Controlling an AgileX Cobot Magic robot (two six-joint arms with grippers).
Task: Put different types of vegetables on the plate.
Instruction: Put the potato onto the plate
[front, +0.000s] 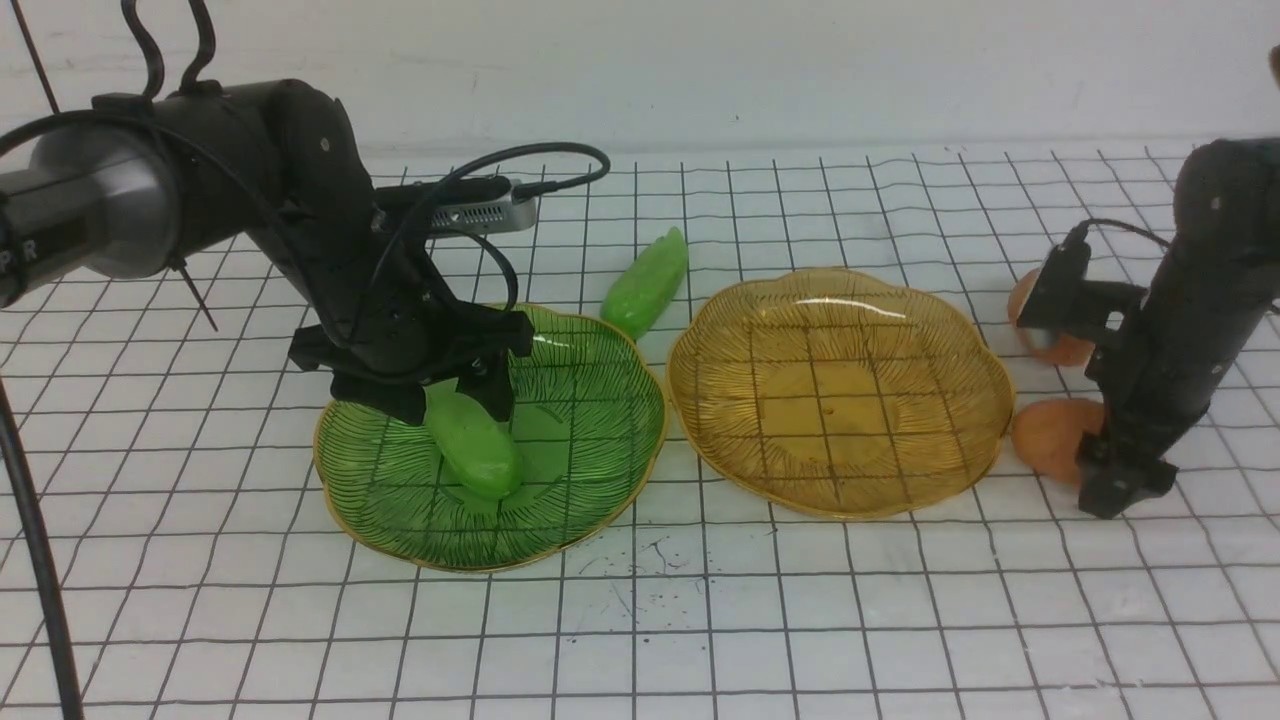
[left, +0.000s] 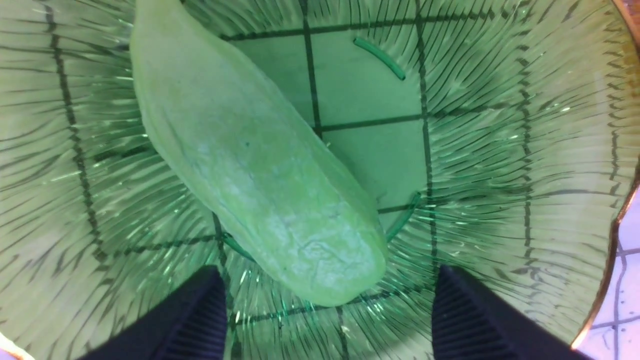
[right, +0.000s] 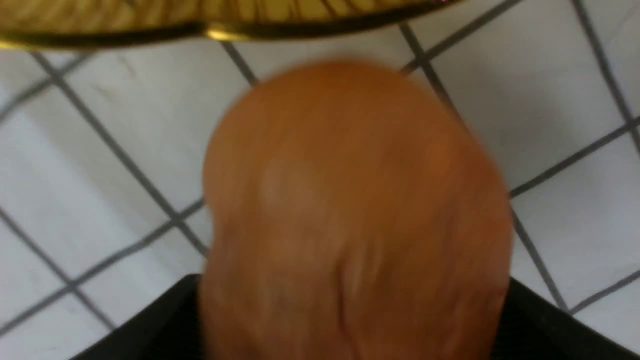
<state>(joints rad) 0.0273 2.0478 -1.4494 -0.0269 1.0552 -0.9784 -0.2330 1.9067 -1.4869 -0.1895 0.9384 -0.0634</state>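
Front view. Shows left gripper (front: 450, 405) spread wide astride green pod (front: 478, 455), lying free inside green plate (front: 590, 470), seemingly delivered. Shows right gripper (front: 1120, 482) down around orange potato (front: 1045, 435) just beside yellow plate (front: 840, 400), probably for pickup; too blurred to tell whether clamped.
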